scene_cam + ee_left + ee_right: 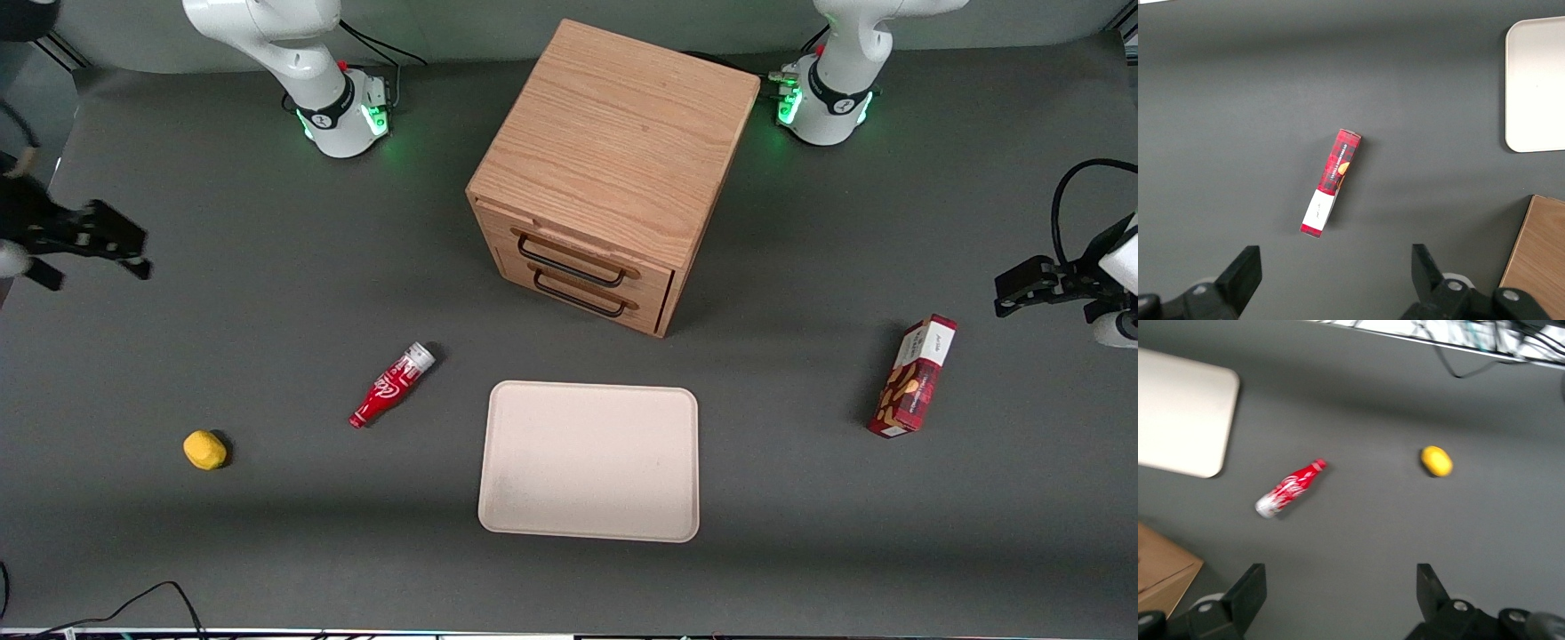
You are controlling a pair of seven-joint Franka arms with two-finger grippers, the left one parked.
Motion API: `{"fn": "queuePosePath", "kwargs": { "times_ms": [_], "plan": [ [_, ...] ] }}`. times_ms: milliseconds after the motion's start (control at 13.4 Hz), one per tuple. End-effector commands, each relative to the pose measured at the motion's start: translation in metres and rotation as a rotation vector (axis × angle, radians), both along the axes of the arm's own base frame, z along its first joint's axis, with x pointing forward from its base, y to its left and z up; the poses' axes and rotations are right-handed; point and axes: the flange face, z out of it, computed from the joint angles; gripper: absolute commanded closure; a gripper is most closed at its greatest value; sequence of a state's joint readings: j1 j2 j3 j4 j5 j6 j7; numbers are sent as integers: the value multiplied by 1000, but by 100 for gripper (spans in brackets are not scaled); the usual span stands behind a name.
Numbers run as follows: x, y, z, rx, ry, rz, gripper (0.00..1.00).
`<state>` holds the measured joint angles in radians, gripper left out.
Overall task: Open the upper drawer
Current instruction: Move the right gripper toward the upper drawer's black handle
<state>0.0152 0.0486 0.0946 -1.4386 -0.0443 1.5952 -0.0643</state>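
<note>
The oak cabinet stands at the middle of the table. Its upper drawer is shut flush, with a thin black wire handle. The lower twin drawer sits right under it and is shut too. My right gripper hangs above the table toward the working arm's end, far from the cabinet. It is open and empty. In the right wrist view the gripper has its jaws wide apart over bare table, and a corner of the cabinet shows at the edge.
A red bottle lies on the table in front of the cabinet. A yellow object lies nearer the front camera. A cream tray lies in front of the cabinet. A red snack box stands toward the parked arm's end.
</note>
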Motion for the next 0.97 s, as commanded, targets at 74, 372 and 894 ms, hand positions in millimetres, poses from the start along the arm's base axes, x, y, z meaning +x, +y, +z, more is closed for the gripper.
{"fn": "queuePosePath", "kwargs": {
  "times_ms": [74, 372, 894],
  "plan": [
    [17, 69, -9, 39, 37, 143, 0],
    [7, 164, -25, 79, 64, 319, 0],
    [-23, 293, -91, 158, 190, 571, 0]
  ]
}}
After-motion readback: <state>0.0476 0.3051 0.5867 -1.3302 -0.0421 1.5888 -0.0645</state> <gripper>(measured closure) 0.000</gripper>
